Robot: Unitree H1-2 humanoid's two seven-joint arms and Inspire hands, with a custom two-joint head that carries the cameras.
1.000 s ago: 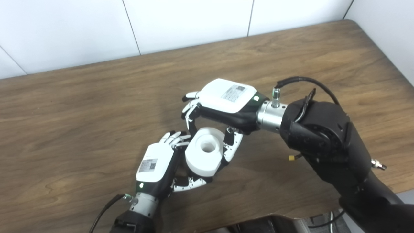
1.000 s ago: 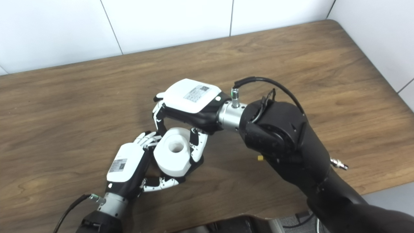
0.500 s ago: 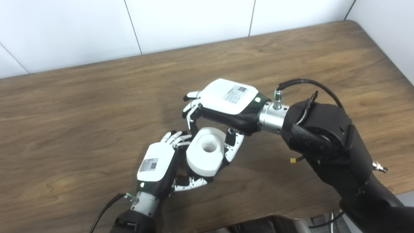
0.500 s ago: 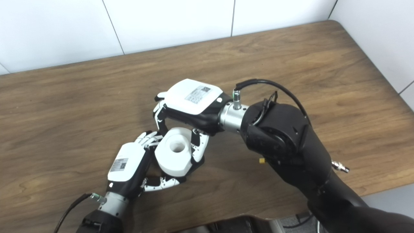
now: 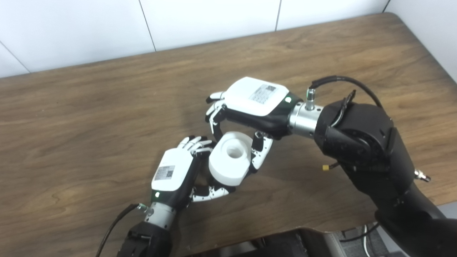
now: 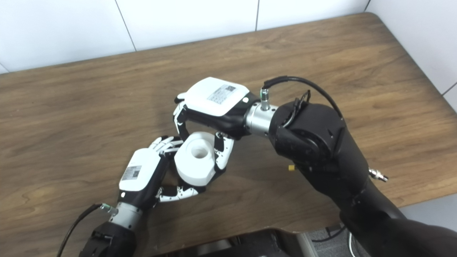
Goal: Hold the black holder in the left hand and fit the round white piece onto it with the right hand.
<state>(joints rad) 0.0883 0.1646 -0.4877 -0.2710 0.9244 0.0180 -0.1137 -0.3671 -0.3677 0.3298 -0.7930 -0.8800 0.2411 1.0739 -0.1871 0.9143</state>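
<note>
Little has moved since a second ago beyond a slight shift of the whole view; both hands keep their places around the white piece (image 5: pixel 231 160). Reaching from above, the right hand (image 5: pixel 250 107) has its fingers (image 5: pixel 214 119) and thumb clamped on the piece's sides. Below it, the left hand (image 5: pixel 175 176) curls around the underside, where the black holder is mostly hidden, over the table (image 5: pixel 89 107).

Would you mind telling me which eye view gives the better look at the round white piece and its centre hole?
The left eye view: the round white piece shows its top face and centre hole plainly between the left hand and right hand. The right eye view shows nearly the same, though the right hand's fingers overlap its right edge slightly more.
</note>
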